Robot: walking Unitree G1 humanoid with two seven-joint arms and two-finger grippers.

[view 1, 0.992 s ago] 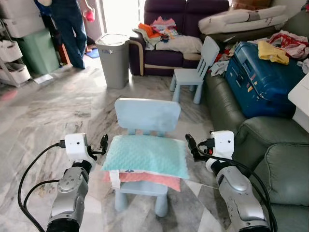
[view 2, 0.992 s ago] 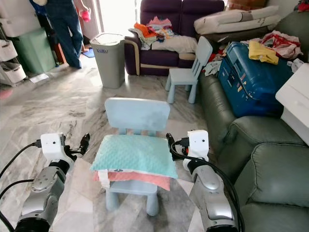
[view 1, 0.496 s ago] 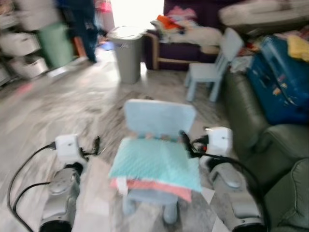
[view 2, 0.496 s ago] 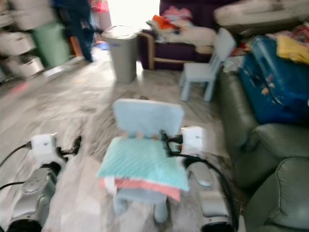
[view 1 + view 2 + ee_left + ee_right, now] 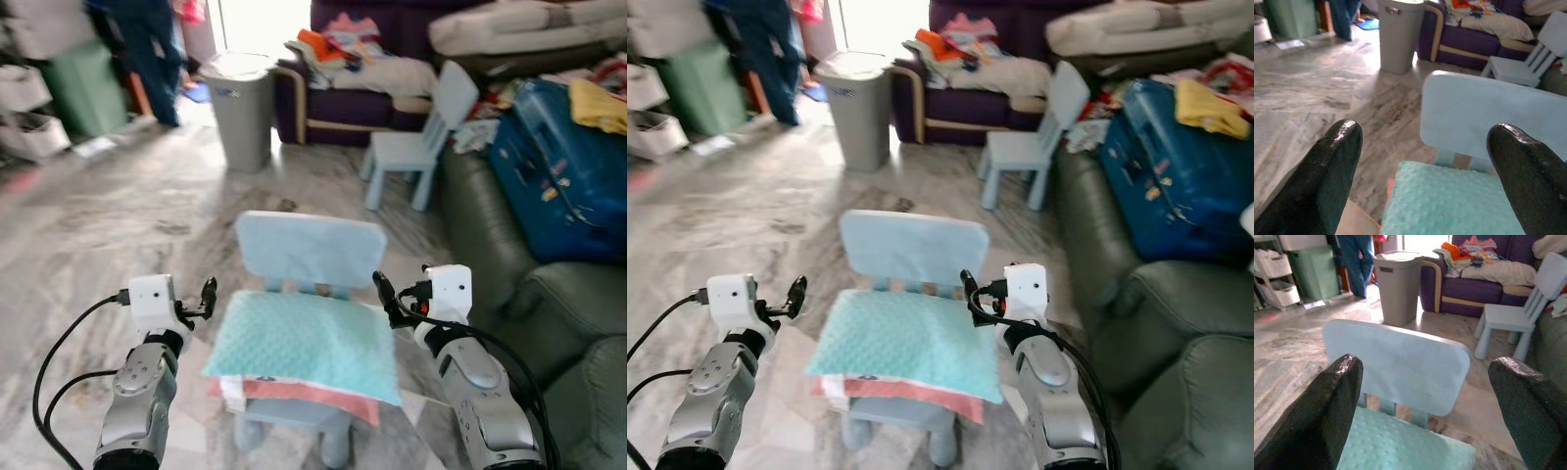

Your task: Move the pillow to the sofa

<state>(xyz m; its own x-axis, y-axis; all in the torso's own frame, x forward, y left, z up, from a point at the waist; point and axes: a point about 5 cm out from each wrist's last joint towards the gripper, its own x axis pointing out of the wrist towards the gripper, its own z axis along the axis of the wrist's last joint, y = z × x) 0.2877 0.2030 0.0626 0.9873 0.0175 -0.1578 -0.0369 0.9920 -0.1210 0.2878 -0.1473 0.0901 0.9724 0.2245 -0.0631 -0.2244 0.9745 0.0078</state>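
Observation:
A mint-green bumpy pillow (image 5: 304, 343) with a pink underside lies on the seat of a small pale blue chair (image 5: 309, 250) right in front of me. My left gripper (image 5: 208, 294) hovers open just off the pillow's left edge. My right gripper (image 5: 384, 294) is open at the pillow's right rear corner, beside the chair back. In both wrist views the black fingers (image 5: 1332, 166) (image 5: 1332, 401) stand wide apart with the chair back and pillow between them. A grey-green sofa (image 5: 549, 294) runs along my right; a purple sofa (image 5: 343, 103) stands at the far wall.
A grey bin (image 5: 240, 108) and a second small blue chair (image 5: 416, 137) stand ahead. A blue suitcase (image 5: 558, 171) and clothes cover the green sofa's far part. A person (image 5: 147, 49) stands at the back left near storage shelves (image 5: 24, 108). Marble floor lies open to the left.
The camera swayed and blurred, then settled with the chair slightly nearer. Both grippers remain open on either side of the pillow; the pillow has not moved on the seat.

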